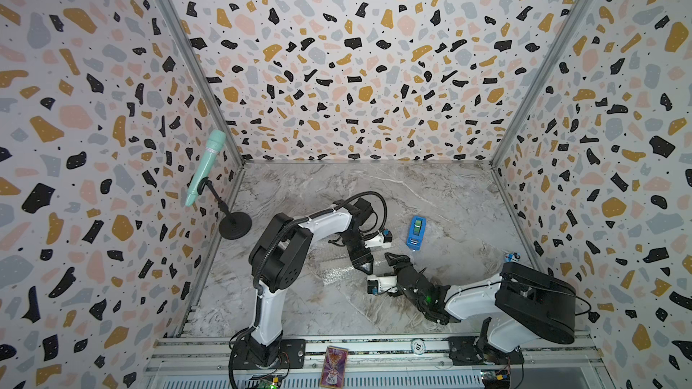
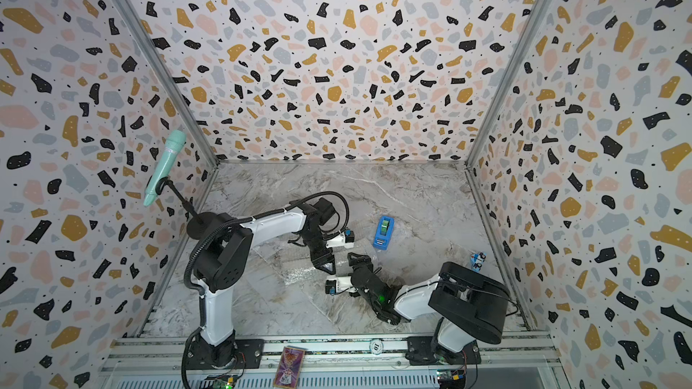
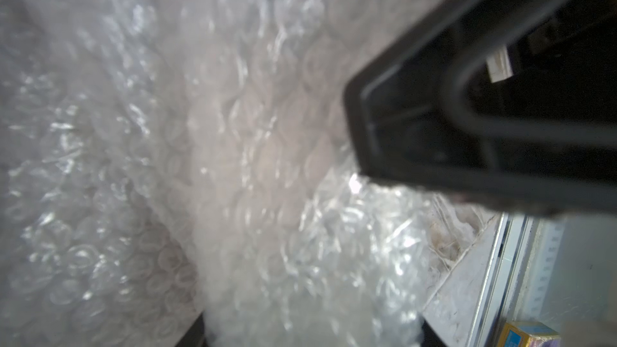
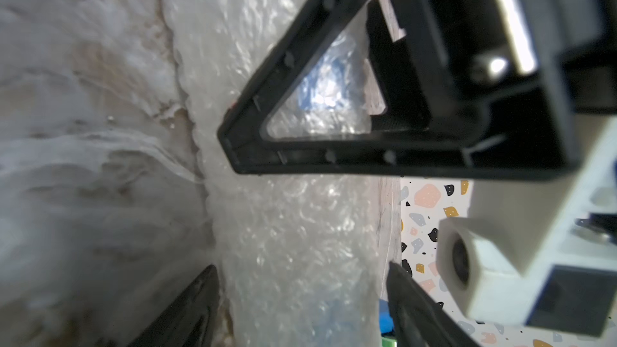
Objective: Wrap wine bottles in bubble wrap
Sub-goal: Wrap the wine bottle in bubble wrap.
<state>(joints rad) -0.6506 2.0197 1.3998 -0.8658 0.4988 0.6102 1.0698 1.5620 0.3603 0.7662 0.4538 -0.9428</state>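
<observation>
The bubble wrap [image 1: 333, 273] [image 2: 296, 275] lies in the middle of the marble table, part flat and part rolled into a thick tube [image 3: 267, 161] [image 4: 293, 228]. The wine bottle is hidden inside that tube; only a blue blur [image 4: 317, 95] shows through the wrap. My left gripper [image 1: 364, 265] [image 3: 310, 332] comes down on the tube from the far side, and the roll fills the space between its jaws. My right gripper [image 1: 391, 258] [image 4: 302, 288] meets it from the near right. Its jaws stand open on either side of the tube.
A blue tape dispenser [image 1: 416, 232] [image 2: 384, 232] lies behind the grippers to the right. A mint microphone on a black stand [image 1: 235, 224] is at the far left. A small blue and white object [image 1: 511, 256] sits by the right wall. A card [image 1: 333, 366] lies on the front rail.
</observation>
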